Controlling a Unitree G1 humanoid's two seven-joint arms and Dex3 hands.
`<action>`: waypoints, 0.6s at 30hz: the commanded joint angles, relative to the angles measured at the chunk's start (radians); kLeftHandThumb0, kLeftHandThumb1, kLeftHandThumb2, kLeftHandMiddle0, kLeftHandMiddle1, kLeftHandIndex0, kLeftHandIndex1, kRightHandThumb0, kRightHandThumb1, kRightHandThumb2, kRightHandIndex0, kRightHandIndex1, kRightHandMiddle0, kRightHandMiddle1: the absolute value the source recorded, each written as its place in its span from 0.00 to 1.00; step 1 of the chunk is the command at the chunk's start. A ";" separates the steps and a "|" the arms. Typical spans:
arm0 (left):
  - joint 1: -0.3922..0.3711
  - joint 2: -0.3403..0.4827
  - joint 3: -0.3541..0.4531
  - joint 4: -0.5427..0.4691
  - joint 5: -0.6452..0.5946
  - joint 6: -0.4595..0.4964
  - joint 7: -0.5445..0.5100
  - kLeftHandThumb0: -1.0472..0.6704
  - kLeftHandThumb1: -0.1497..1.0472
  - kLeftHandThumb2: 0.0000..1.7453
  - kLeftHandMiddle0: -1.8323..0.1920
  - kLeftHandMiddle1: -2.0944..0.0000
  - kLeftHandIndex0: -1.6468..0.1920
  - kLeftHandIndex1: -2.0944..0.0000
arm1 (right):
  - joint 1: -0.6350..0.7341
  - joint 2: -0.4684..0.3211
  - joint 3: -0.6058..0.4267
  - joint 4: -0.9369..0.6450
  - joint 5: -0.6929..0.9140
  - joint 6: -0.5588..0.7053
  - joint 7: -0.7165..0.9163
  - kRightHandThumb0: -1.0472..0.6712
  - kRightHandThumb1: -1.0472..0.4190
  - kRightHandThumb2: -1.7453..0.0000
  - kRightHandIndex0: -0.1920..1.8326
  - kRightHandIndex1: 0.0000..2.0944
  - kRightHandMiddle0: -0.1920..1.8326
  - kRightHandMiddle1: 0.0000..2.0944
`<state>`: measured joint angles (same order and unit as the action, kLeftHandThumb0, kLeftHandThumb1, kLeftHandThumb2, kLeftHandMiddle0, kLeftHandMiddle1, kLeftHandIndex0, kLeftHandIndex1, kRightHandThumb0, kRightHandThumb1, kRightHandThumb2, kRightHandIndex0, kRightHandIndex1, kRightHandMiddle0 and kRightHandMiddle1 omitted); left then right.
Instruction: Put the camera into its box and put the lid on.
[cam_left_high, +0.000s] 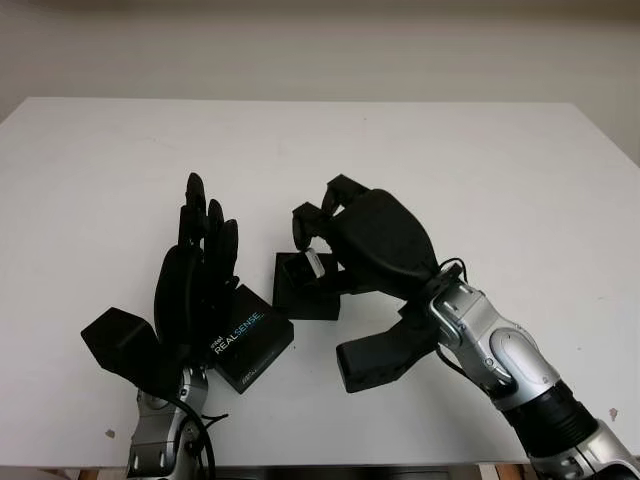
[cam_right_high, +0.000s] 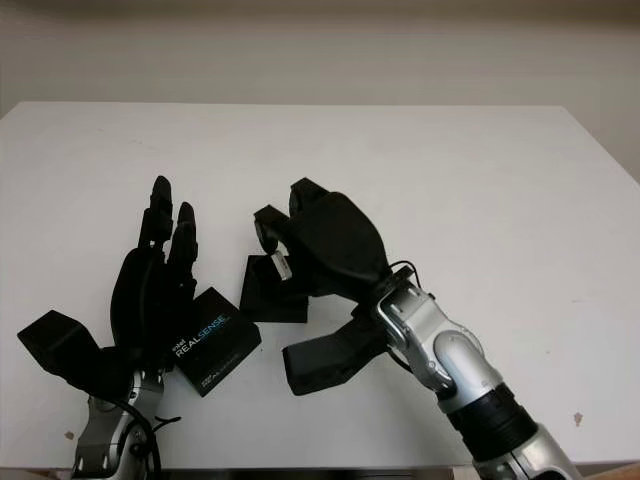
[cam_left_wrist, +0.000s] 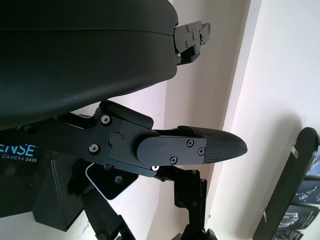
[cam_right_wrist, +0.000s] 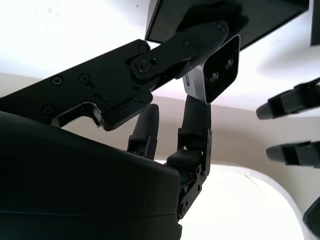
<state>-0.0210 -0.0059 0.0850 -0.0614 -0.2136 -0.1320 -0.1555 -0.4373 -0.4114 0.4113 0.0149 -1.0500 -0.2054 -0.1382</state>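
My right hand (cam_left_high: 314, 248) is shut on the small silver camera (cam_left_high: 313, 264). It holds the camera right at the top of the open black box (cam_left_high: 300, 297) in the middle of the table. In the right wrist view the camera (cam_right_wrist: 216, 74) shows its dark lens face, pinched by the fingers (cam_right_wrist: 192, 42) next to the box (cam_right_wrist: 235, 17). I cannot tell whether the camera touches the box. The black lid (cam_left_high: 250, 342), printed REALSENSE, lies flat just left of the box. My left hand (cam_left_high: 203, 240) is open and raised over the lid's left side.
The white table (cam_left_high: 480, 170) has free room behind and to the right of the box. Its front edge runs just below both arms. A pale wall rises behind the far edge.
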 joint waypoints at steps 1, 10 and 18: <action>0.021 0.003 -0.008 -0.007 0.007 0.007 0.002 0.18 1.00 0.22 1.00 1.00 1.00 1.00 | -0.016 -0.006 -0.014 0.016 0.015 -0.009 -0.021 0.34 0.11 0.97 0.24 0.58 0.40 0.62; 0.027 0.002 -0.008 -0.021 0.006 0.027 0.005 0.17 1.00 0.22 1.00 1.00 1.00 1.00 | -0.026 0.059 -0.105 0.148 0.270 -0.018 -0.035 0.38 0.06 0.97 0.21 0.47 0.34 0.68; 0.027 0.007 -0.003 -0.019 0.001 0.029 -0.002 0.17 1.00 0.21 1.00 1.00 1.00 1.00 | 0.005 0.174 -0.241 0.178 0.707 0.101 0.188 0.37 0.03 0.97 0.16 0.41 0.29 0.78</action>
<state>-0.0092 -0.0047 0.0846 -0.0847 -0.2143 -0.1091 -0.1561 -0.4415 -0.2528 0.1943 0.1998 -0.3809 -0.1358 0.0273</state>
